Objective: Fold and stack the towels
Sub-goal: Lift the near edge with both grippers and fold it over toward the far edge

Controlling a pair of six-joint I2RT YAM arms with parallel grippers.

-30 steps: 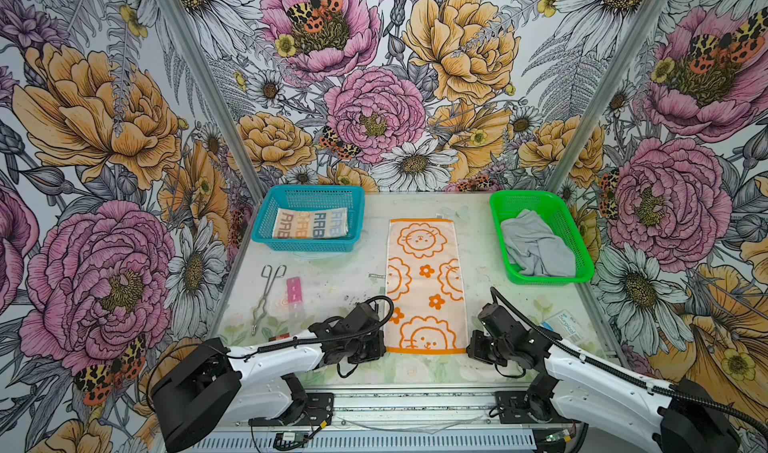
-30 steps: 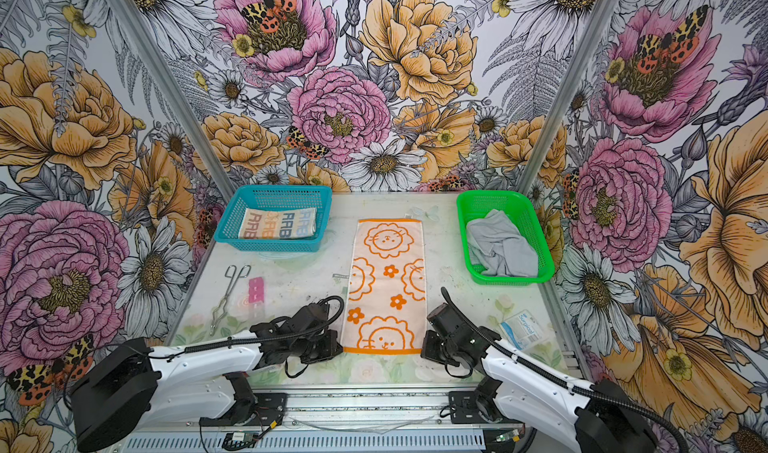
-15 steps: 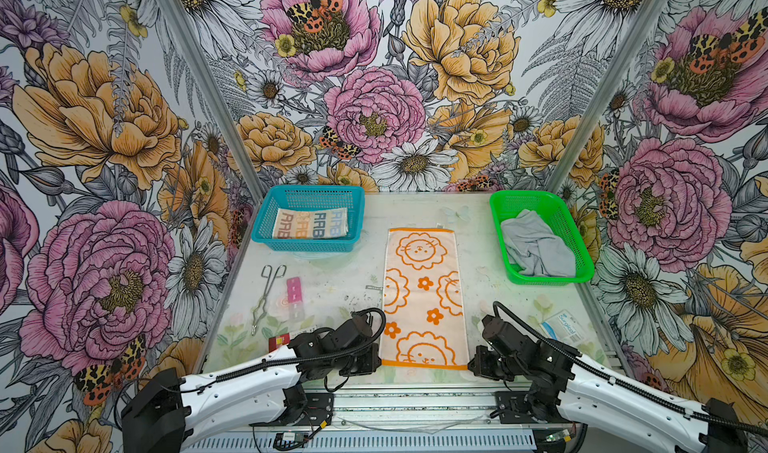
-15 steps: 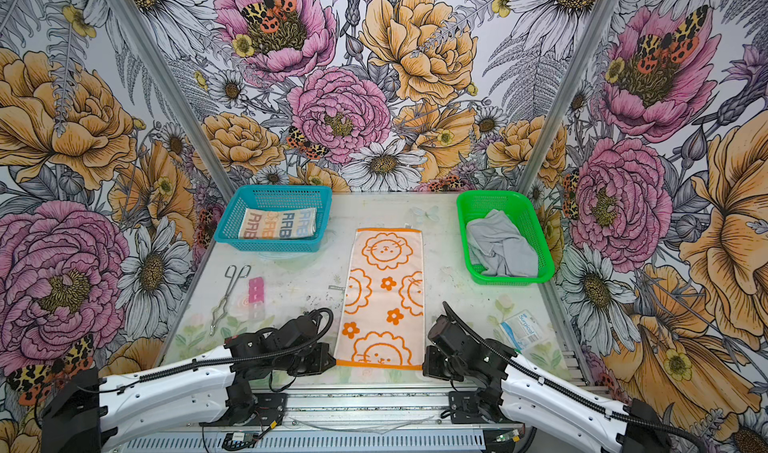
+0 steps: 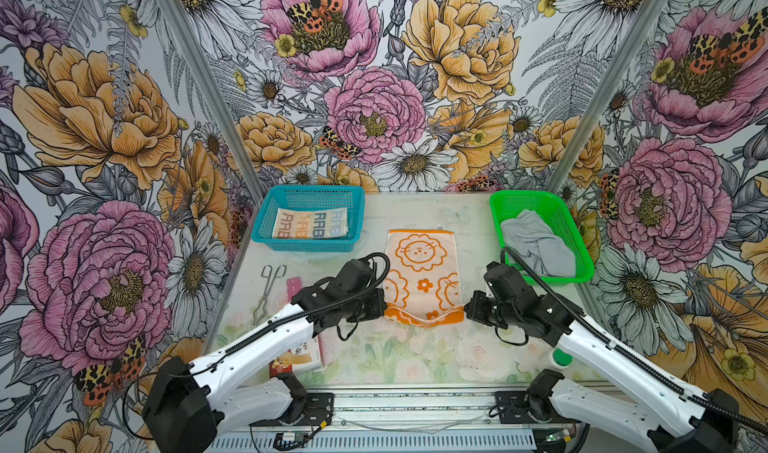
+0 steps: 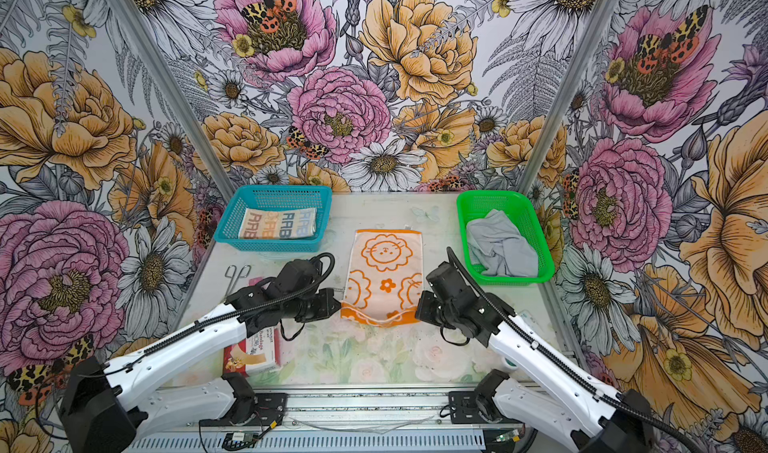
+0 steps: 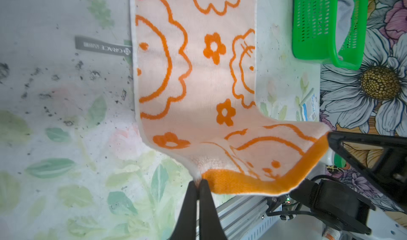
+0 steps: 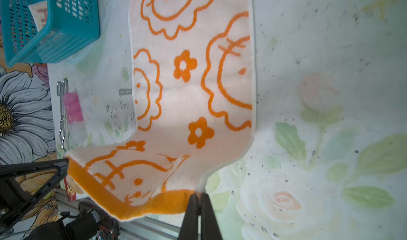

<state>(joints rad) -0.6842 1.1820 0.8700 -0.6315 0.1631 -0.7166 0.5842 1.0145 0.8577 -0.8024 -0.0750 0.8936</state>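
Note:
The orange towel (image 5: 422,272) (image 6: 386,272) with flower faces lies lengthwise mid-table, its near orange hem raised off the surface and sagging between my grippers. My left gripper (image 5: 384,305) (image 7: 198,181) is shut on the hem's left corner. My right gripper (image 5: 465,309) (image 8: 198,193) is shut on the right corner. The cream lettered towel (image 5: 309,222) (image 6: 276,222) lies folded in the blue basket (image 5: 307,190). The grey towel (image 5: 536,243) (image 6: 498,243) sits crumpled in the green basket (image 5: 540,195).
Metal tongs (image 5: 268,284) and a small pink item (image 5: 294,282) lie left of the orange towel. A red-and-white bandage box (image 6: 253,353) sits under my left arm near the front rail. A green-capped bottle (image 5: 559,357) stands by my right arm.
Both grippers first dragged the orange towel toward the front edge, then rose and moved back toward the far side, lifting its near hem off the table.

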